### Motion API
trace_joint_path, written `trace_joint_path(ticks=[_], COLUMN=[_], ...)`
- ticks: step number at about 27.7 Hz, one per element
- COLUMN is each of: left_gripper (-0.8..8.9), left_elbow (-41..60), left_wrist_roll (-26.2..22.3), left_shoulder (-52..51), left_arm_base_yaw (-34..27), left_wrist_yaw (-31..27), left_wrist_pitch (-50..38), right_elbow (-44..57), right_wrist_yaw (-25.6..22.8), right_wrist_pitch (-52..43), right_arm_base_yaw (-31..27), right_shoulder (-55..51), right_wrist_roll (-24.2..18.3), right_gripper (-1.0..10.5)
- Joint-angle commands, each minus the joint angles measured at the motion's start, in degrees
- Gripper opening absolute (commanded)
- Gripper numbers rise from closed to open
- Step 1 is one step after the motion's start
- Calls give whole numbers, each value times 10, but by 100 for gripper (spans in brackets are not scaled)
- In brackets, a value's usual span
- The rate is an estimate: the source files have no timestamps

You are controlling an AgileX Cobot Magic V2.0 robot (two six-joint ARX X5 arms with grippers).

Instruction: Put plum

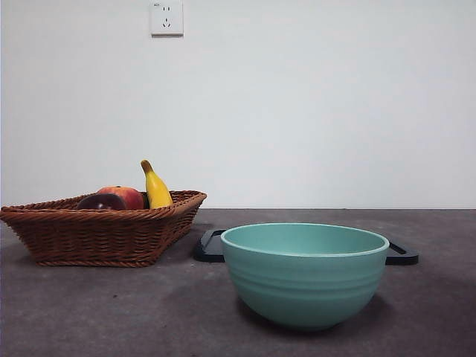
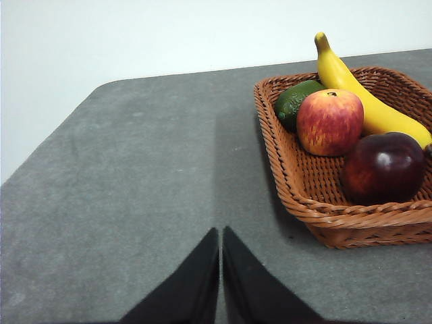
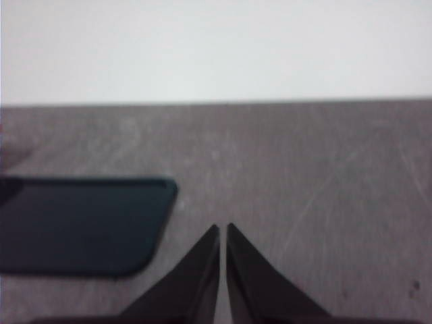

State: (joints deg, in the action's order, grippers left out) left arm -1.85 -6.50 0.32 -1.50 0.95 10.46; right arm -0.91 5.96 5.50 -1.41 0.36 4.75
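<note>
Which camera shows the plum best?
The left wrist view: the plum lies whole and glossy in the basket beside the apple. The front view shows only its top above the rim. The right wrist view shows none of it.

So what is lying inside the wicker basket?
Inside the basket lie the plum, a red-yellow apple, a banana and a green fruit, partly hidden behind the apple.

A dark grey, felt-like table top [image 1: 89, 312] is occupied by a brown woven wicker basket [image 1: 97, 234], a flat black tray with handles [image 1: 210, 248] and a ribbed teal bowl [image 1: 305, 286] in front of it.
</note>
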Motion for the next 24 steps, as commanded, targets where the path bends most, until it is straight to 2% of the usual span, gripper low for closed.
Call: trace_joint_path(ticks=[1,24], left_gripper=[7,7], left_elbow=[12,12], left_wrist_roll=[3,3], left_shoulder=[-1,-1], left_arm_base_yaw=[-1,-1], left_wrist_yaw=[-1,-1], left_wrist_pitch=[3,3], right_elbow=[3,3], right_wrist_yaw=[-2,0], right_wrist_pitch=[25,35], right_arm_base_yaw=[2,2], right_shoulder=[-2,-2], right_wrist_roll=[4,5], right_gripper=[7,7])
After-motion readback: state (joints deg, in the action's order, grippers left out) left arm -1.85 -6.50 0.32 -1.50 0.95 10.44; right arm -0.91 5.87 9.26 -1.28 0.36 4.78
